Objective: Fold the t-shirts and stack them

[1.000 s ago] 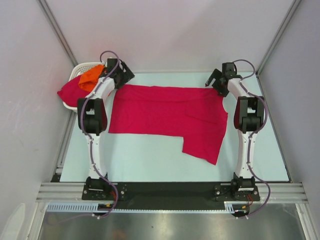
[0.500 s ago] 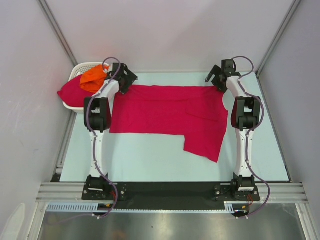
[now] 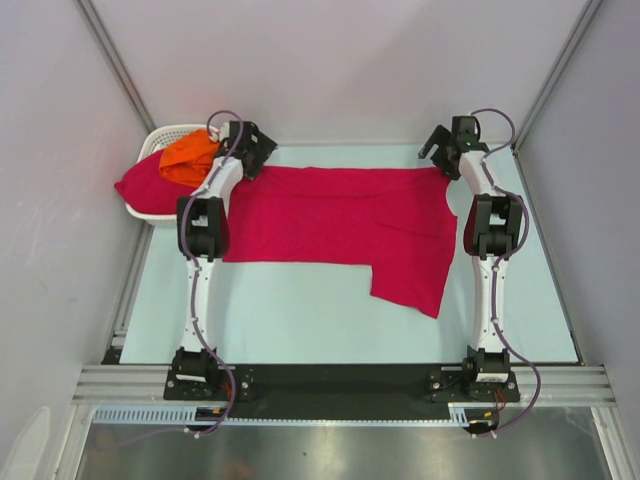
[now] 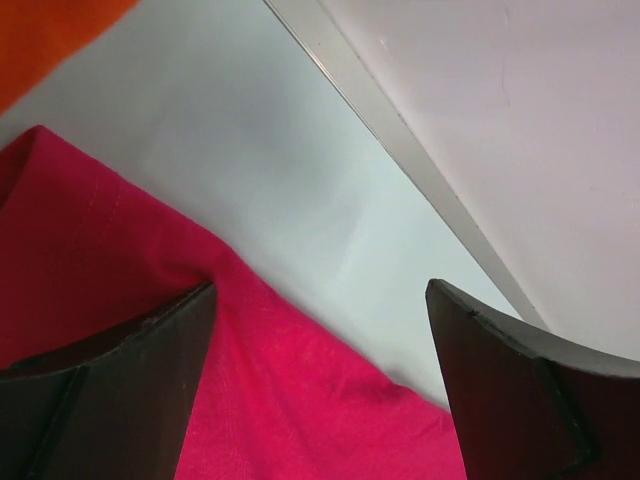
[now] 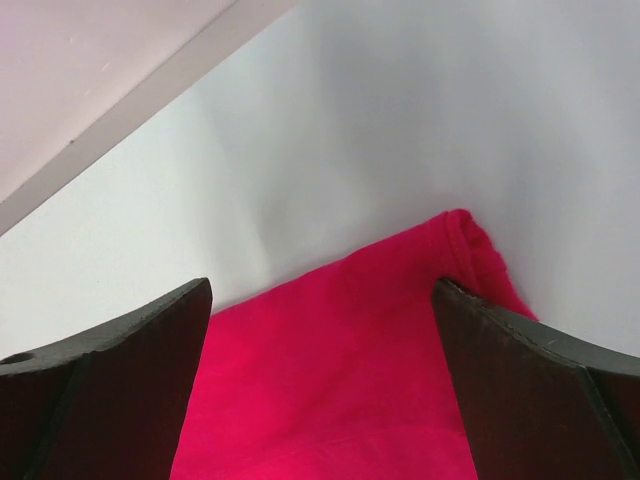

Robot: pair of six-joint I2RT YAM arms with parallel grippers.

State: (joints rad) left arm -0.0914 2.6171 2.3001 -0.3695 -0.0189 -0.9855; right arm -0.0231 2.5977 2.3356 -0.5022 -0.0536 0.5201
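A crimson-pink t-shirt [image 3: 340,225] lies spread on the pale table, one part reaching toward the near right. My left gripper [image 3: 252,150] is open over the shirt's far left corner [image 4: 300,390], with the far edge between its fingers. My right gripper [image 3: 445,150] is open over the shirt's far right corner [image 5: 400,330]. A bright orange t-shirt [image 3: 187,157] and another crimson-pink t-shirt [image 3: 140,185] sit in and hang over the white basket [image 3: 160,135] at the far left. The orange shirt shows at the top left of the left wrist view [image 4: 50,35].
The back wall's metal rail [image 4: 400,150] runs just behind both grippers. Side walls [image 3: 70,200] close in the table left and right. The black bar [image 3: 340,378] with the arm bases lines the near edge.
Both grippers have moved to the right. The shirt has shifted a little toward the back and right with them.
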